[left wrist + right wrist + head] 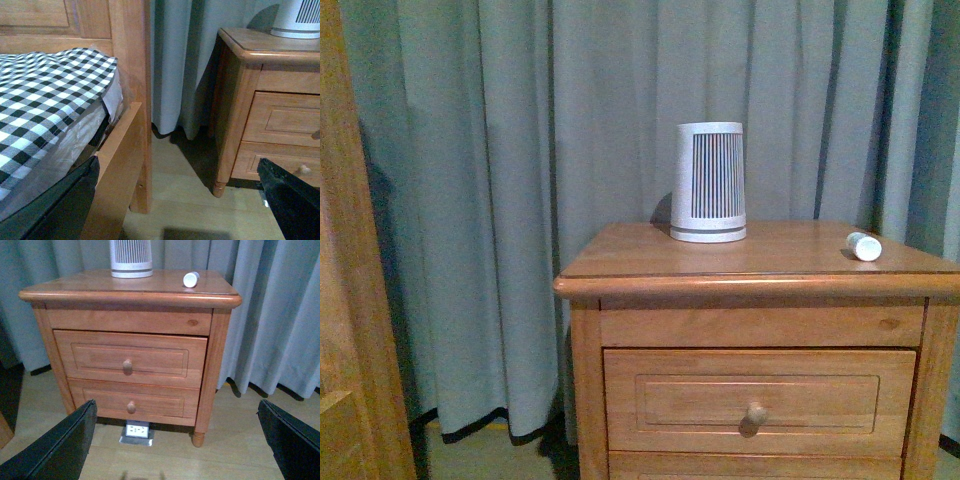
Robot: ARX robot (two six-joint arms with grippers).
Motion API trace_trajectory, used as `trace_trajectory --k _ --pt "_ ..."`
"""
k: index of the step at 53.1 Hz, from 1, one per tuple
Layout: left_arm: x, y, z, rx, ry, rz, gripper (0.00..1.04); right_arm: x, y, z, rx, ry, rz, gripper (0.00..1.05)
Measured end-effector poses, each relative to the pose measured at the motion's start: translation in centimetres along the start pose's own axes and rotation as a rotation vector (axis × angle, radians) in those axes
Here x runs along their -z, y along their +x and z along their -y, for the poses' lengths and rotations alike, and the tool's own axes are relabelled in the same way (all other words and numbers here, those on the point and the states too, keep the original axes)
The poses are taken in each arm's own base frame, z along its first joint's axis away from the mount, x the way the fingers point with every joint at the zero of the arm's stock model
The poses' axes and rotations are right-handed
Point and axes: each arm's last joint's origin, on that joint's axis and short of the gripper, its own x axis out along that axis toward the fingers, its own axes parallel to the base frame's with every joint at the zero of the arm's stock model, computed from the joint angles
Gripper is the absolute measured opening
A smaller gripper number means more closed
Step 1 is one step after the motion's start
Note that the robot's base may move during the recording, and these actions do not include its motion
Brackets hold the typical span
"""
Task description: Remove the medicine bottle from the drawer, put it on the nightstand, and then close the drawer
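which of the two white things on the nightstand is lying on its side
The medicine bottle, the tiny one near the right edge of the nightstand, lies on its side. The tall ribbed device stands upright.

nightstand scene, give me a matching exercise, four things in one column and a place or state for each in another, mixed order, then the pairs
Things:
1. medicine bottle
2. ribbed device
3. drawer
4. wall socket plate

Places or states:
A. standing upright toward the back of the nightstand top
B. on the floor under the nightstand
C. lying on its side near the top's right edge
D. pushed in almost fully, knob facing out

Pairs: 1-C, 2-A, 3-D, 4-B
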Motion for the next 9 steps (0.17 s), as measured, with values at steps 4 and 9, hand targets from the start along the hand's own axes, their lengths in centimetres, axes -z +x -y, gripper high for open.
trace_trajectory --k 4,9 --pt "0.0 0.0 0.0 0.0 0.0 0.0 0.98 0.0 0.0 0.0 0.0 0.0 0.0 0.98" --pt "0.0 0.0 0.0 0.0 0.0 0.0 0.98 0.0 0.0 0.0 0.0 0.0 0.0 0.98"
